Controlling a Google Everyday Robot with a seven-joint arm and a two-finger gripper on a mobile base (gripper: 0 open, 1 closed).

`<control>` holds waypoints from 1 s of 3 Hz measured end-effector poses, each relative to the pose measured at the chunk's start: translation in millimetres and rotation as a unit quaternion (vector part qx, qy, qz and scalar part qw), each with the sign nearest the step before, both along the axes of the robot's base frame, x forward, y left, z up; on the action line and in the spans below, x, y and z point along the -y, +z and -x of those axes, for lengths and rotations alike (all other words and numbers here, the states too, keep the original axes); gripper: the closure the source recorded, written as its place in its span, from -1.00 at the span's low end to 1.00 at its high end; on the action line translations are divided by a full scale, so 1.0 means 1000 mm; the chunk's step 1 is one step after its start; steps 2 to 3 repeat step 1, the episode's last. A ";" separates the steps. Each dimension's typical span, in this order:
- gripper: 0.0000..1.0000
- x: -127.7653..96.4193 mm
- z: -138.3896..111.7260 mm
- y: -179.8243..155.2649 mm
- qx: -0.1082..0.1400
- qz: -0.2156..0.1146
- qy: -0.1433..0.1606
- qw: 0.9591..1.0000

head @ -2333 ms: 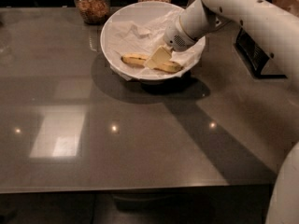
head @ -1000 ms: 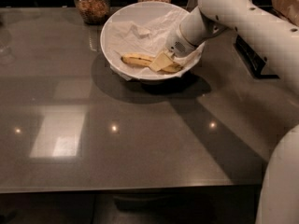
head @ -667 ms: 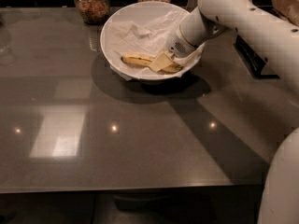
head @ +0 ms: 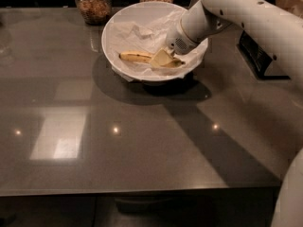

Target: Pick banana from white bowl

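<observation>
Banana (head: 136,56): lies in the white bowl (head: 113,41) on the far side of the table (head: 142,145), right end under the gripper (head: 164,59) (clamped or loose, cannot tell). Should squeeze squarely, lift straight up, spare the paper (head: 137,32). Reaches in from the far right, arm (head: 222,8) sloping down-left.

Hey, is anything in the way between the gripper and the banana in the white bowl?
Nothing visible is. The gripper is down inside the white bowl, right at the end of the banana nearest the arm. The crumpled paper lining the bowl lies under and around the banana, not between them.
</observation>
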State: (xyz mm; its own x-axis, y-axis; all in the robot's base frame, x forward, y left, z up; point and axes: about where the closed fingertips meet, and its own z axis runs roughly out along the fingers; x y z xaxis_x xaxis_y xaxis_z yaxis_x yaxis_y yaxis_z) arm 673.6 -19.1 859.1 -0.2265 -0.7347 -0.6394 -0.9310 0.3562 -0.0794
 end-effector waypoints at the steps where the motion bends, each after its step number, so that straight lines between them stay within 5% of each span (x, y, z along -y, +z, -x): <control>1: 1.00 -0.002 0.011 0.018 0.006 -0.012 0.018 1.000; 3: 1.00 -0.002 0.011 0.018 0.006 -0.012 0.018 1.000</control>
